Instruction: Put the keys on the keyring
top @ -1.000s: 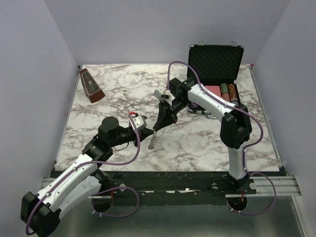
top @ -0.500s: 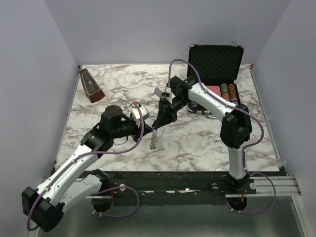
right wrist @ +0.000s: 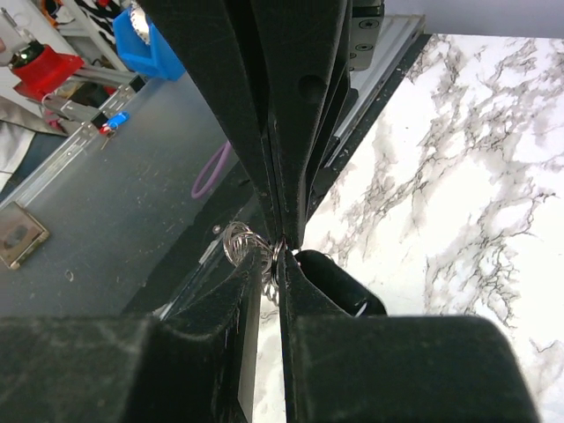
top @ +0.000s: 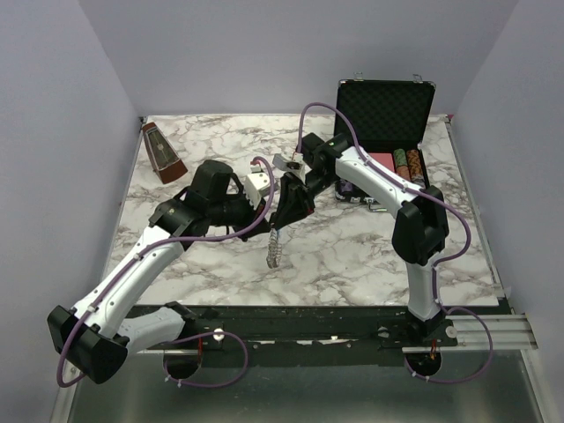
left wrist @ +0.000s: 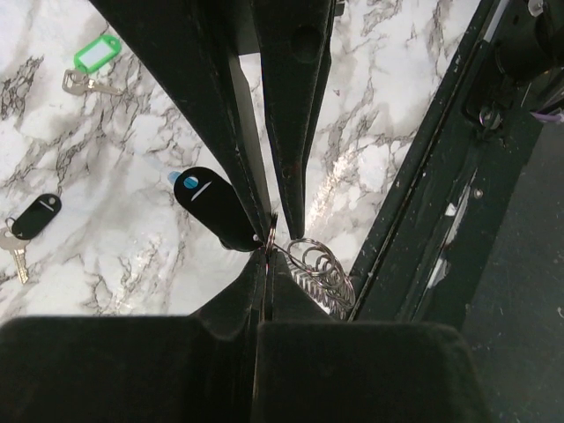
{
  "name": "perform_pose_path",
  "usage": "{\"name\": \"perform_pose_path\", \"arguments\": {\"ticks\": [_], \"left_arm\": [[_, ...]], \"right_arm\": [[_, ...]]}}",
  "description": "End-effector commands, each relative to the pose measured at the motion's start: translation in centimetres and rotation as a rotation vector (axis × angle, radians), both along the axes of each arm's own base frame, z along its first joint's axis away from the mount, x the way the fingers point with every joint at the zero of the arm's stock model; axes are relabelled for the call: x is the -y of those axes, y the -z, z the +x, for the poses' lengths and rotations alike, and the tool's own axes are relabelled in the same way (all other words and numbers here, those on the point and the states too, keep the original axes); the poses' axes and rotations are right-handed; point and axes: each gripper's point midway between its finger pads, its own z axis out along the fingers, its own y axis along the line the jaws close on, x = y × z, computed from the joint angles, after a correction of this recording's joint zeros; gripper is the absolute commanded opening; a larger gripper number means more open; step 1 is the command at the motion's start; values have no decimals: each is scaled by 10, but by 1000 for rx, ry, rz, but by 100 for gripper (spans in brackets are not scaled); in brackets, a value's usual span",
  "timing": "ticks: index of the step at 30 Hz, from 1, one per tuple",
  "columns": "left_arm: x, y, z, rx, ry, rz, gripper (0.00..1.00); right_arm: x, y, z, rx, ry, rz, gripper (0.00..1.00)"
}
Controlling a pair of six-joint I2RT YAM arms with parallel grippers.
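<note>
The keyring [top: 276,247] hangs as a silvery chain of coiled links below my right gripper [top: 284,216]. In the right wrist view that gripper [right wrist: 275,262] is slightly open around a ring of it, with the coils [right wrist: 240,242] beside its tips. My left gripper [top: 271,204] meets it tip to tip. In the left wrist view the left gripper [left wrist: 267,263] is shut on a thin metal piece, with a black-headed key [left wrist: 216,207] dangling at its tips beside the coils [left wrist: 317,269]. A green key [left wrist: 92,57] and another black key [left wrist: 31,220] lie on the marble below.
A brown metronome [top: 163,154] stands at the far left. An open black case [top: 385,110] with striped poker chips [top: 405,161] sits at the far right, behind the right arm. The table's front edge [top: 300,308] runs below the hanging chain.
My left arm has swung up and to the right, bringing its gripper against the right gripper's tips. The right gripper and the hanging chain have barely moved.
</note>
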Motion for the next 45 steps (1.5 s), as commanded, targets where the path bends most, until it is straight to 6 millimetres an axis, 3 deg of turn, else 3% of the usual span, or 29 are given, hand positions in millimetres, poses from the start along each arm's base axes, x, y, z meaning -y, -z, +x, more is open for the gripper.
{"name": "perform_pose_path", "arguments": {"ticks": [1, 27, 45], "left_arm": [[-6, -10, 1, -5, 3, 44, 0], [-5, -3, 6, -172, -20, 252, 0], [10, 7, 10, -276, 22, 343, 0]], "right_arm": [[-3, -3, -11, -105, -16, -43, 21], [-19, 7, -6, -78, 58, -159, 22], [-22, 4, -15, -94, 23, -142, 20]]}}
